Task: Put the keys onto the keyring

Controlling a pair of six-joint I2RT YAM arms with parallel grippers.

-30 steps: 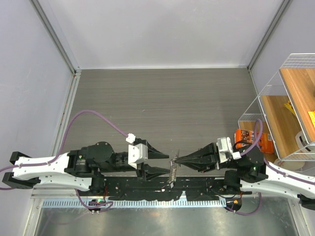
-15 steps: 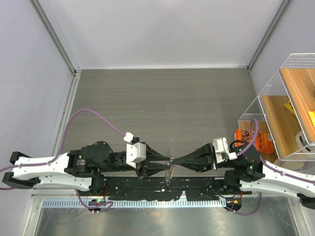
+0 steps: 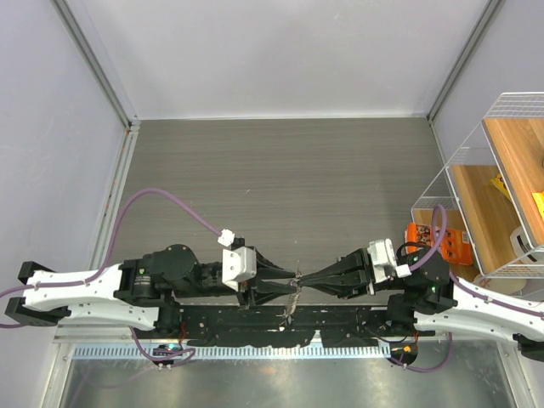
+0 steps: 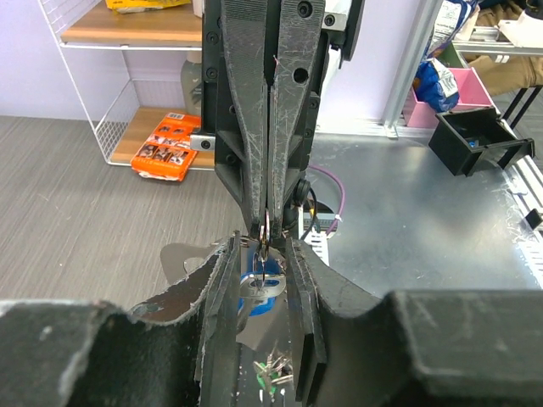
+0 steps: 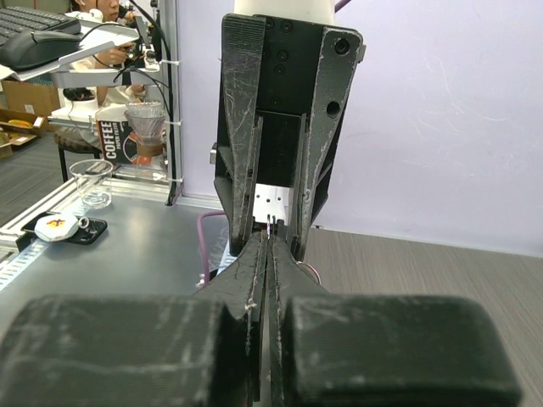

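Top external view gave us the two arms meeting nose to nose at the near edge of the table [image 3: 280,178], a grey board with fine wood-grain lines. Their black fingers hid most of the small metalwork between them. From the left wrist we saw the right gripper [image 4: 265,217] pinched fully together on the keyring [image 4: 265,232], a thin silvery wire loop hanging from its tips above the table. The left gripper [image 4: 261,250] had its jaws narrowly apart on either side of the keys [image 4: 259,292]. Flat silvery metal and blue key heads filled that gap and some green showed lower down, but we could not tell whether the scuffed, ribbed pads pressed on them. From the right wrist, its own closed fingers blocked the keys entirely. An orange packet [image 4: 165,144], glossy and printed, lay on a lower shelf of a white wire rack [image 4: 85,97] with wooden shelves, well apart from the grippers. A purple cable [image 3: 161,197] looped off the left arm, and a brushed steel sheet [image 4: 407,220] lay beside the board.
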